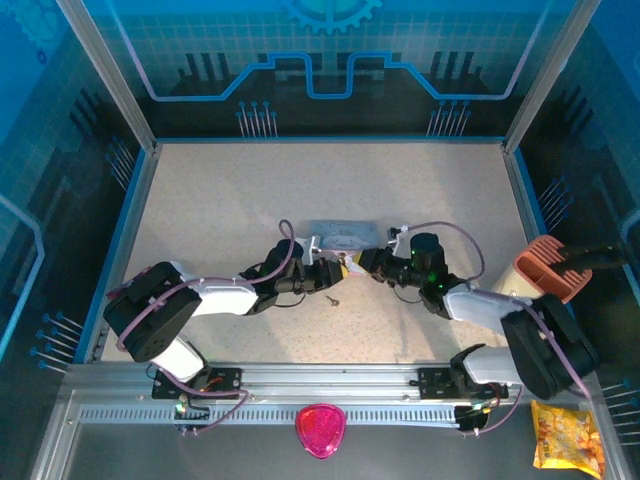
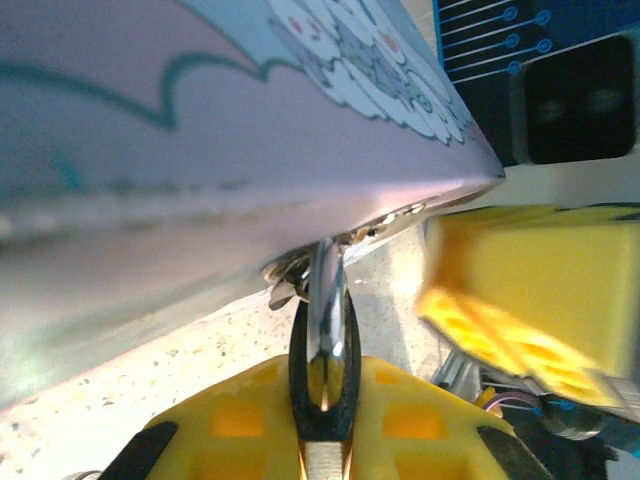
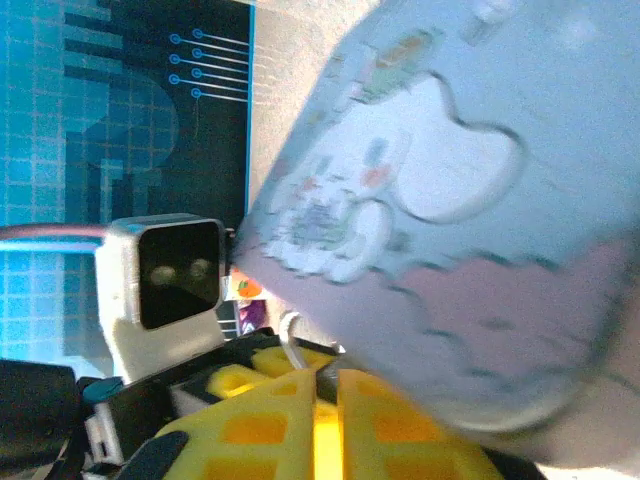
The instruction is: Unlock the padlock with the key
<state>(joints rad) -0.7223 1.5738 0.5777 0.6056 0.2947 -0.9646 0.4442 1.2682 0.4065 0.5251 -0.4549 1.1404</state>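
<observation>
The pale blue cartoon tin (image 1: 340, 234) lies mid-table, and both grippers meet at its front edge. My left gripper (image 1: 338, 270) (image 2: 325, 350) is shut on a shiny metal piece, the padlock (image 2: 325, 300), which hangs from the tin's (image 2: 200, 150) latch. My right gripper (image 1: 362, 262) (image 3: 340, 372) faces it from the right. Its yellow fingers (image 3: 270, 420) stand a narrow slit apart, with a dark lump at their tips and a thin silver hook (image 3: 290, 340) beside them. I cannot tell whether they grip it. A tiny key (image 1: 333, 298) lies on the table just in front of the grippers.
A salmon cup (image 1: 548, 265) stands at the table's right edge. A pink object (image 1: 320, 430) and a yellow snack bag (image 1: 567, 440) lie beyond the front rail. The speckled table (image 1: 220, 200) has open room behind and to the left of the tin.
</observation>
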